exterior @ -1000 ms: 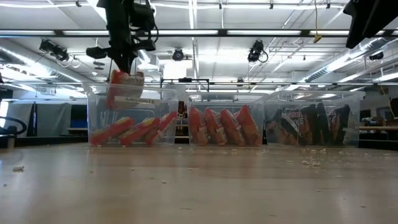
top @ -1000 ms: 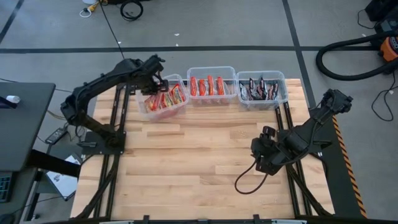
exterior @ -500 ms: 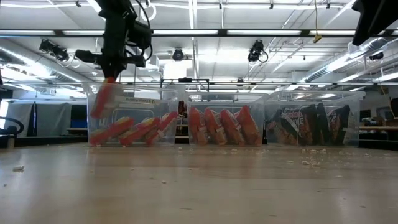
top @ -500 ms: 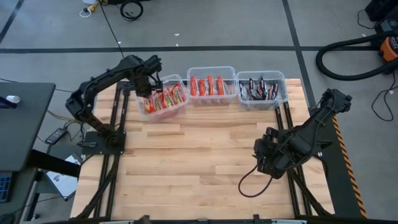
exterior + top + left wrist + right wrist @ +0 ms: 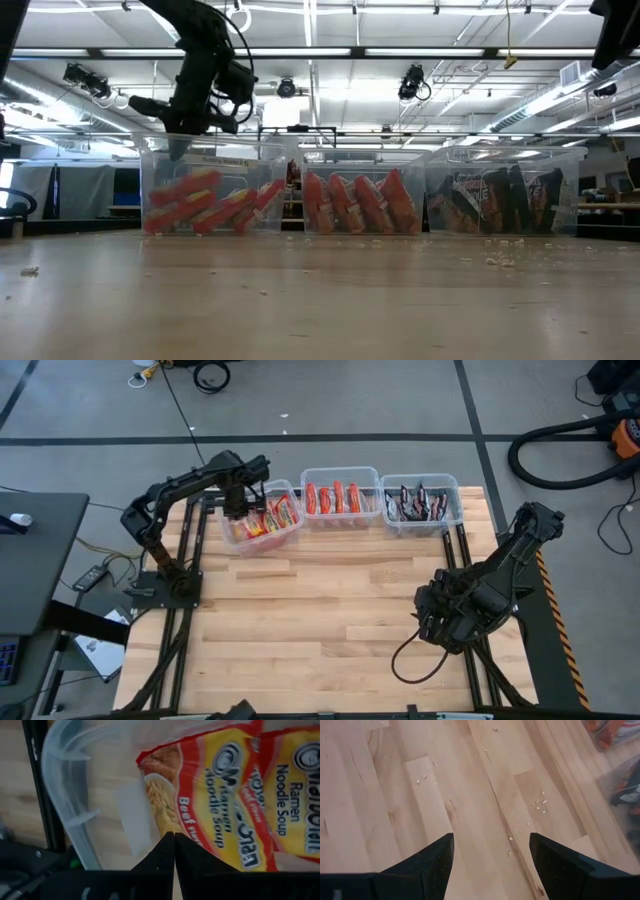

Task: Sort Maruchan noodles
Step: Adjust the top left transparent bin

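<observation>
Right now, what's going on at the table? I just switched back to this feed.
The noodle packets are sorted by colour into three clear bins along the far edge of the table: orange-yellow ones in the left bin, red ones in the middle bin, dark ones in the right bin. The left gripper hangs over the left bin with its fingers together and nothing between them, an orange-yellow packet lying just below. The right gripper waits open over bare wood near the right side. No packets lie loose on the table.

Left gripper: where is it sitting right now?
In the high view the left gripper hangs over the leftmost clear bin at the table's far edge, above its orange-yellow noodle packets, jaws shut and empty.
</observation>
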Robot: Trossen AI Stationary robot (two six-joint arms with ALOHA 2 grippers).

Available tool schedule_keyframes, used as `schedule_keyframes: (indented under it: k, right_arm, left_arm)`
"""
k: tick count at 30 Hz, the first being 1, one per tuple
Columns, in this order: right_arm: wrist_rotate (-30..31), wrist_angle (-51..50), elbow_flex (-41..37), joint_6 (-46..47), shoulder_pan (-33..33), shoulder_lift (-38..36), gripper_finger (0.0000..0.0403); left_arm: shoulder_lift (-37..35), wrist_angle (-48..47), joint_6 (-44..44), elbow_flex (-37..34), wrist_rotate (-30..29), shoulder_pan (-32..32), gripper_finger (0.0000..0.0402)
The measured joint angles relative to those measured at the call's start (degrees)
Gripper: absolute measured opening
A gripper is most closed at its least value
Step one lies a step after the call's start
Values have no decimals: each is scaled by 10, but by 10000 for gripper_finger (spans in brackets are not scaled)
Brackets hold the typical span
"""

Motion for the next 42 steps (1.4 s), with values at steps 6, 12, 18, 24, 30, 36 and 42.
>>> schedule_keyframes:
  k: [6,12,18,24,30,36,42]
  right_arm:
    - [-11,-8,0,0,0,0,265]
    - [-3,-28,0,-12,-4,0,265]
    - [9,-29,0,-19,-29,0,265]
    - [-5,-26,0,-26,-33,0,265]
    - [-22,-24,0,-11,-30,0,265]
    - [-16,-26,0,-13,-30,0,265]
    - [0,-28,0,-19,-30,0,265]
  left_arm:
    - [-4,4,59,11,5,5,35]
    - [-42,83,50,52,-27,-48,76]
    - [-2,158,28,38,-27,-106,115]
    - [68,143,0,36,-27,-124,165]
    - [104,125,-3,37,10,-133,180]
    - [102,51,20,37,19,-137,173]
    - [101,22,37,37,-4,-136,172]
